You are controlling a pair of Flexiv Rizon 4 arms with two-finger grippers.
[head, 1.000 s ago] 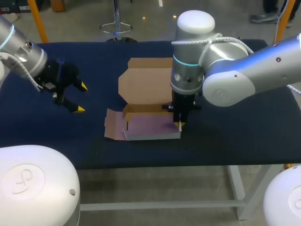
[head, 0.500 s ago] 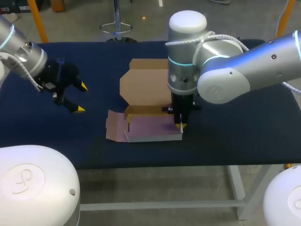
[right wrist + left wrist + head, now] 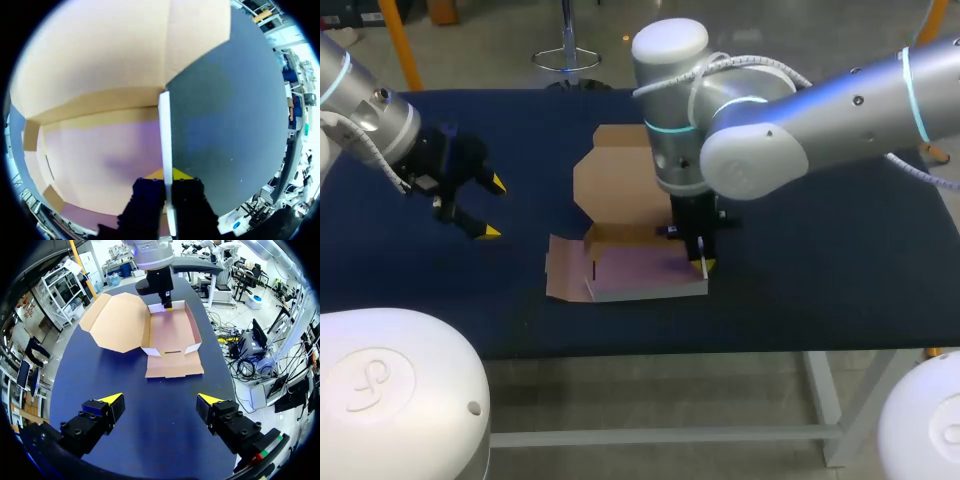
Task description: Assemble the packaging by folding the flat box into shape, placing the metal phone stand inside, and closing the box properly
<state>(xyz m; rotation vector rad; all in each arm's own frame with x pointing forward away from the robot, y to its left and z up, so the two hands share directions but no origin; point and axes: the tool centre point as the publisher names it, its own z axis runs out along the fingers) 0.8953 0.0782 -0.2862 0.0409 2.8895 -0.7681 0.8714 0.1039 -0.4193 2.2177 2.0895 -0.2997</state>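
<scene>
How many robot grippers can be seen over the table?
2. The left gripper hangs open over the left part of the table, apart from the box. The right gripper is shut on the box's right side wall.

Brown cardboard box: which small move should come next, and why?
Probably the open left gripper should approach the flat side flap of the brown cardboard box to lift it. The right gripper pinches the opposite wall upright, while this flap lies flat on the blue table, untouched.
</scene>
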